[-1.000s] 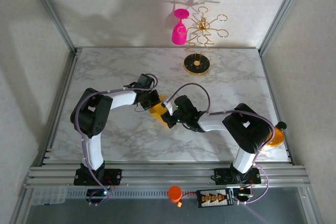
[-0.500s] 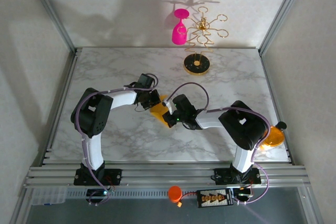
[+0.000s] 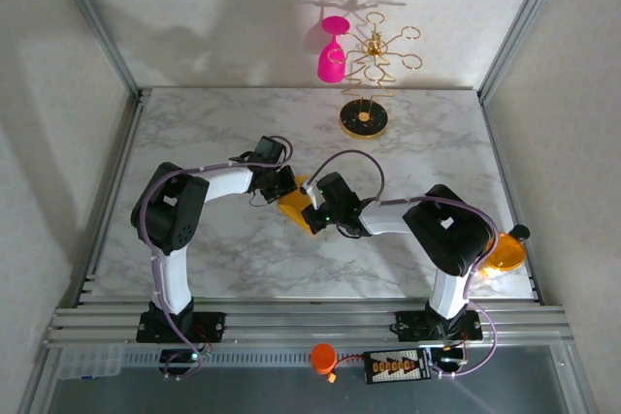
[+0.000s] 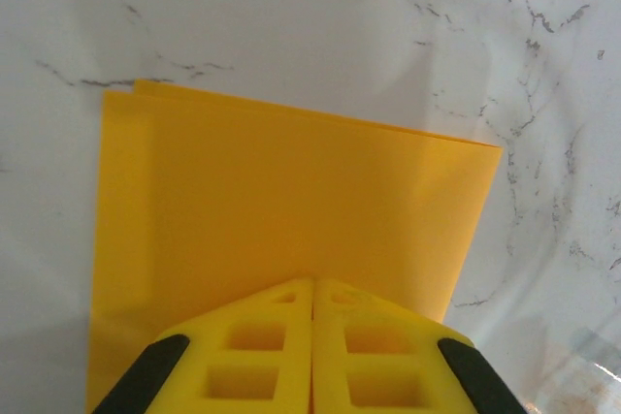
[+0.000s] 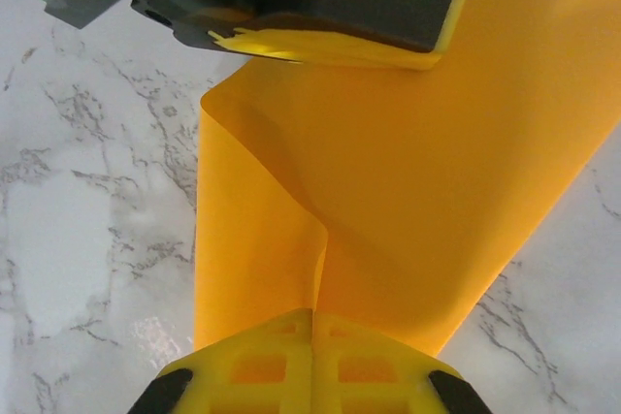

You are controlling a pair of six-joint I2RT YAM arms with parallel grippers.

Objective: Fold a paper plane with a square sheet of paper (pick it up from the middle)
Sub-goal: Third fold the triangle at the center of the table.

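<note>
Square sheet of paper (image 3: 294, 208): orange-yellow, folded over and bowed, near the centre of the marble worktop (image 3: 213, 133). Left tool (image 4: 312, 286): fingers together, clamped on the sheet from its 11 o'clock side. Right tool (image 5: 312, 317): fingers together, clamped on the sheet from 3 o'clock. Gold stand (image 3: 366, 94) bearing pink wine glass (image 3: 332, 50): 1 o'clock, far edge. Orange disc (image 3: 505, 254): 4 o'clock, right edge.

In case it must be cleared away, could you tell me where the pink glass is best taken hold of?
Probably the bowl, coming from the left in the top view: the glass hangs upside down, foot hooked on the gold stand, whose arms spread to its right.
</note>
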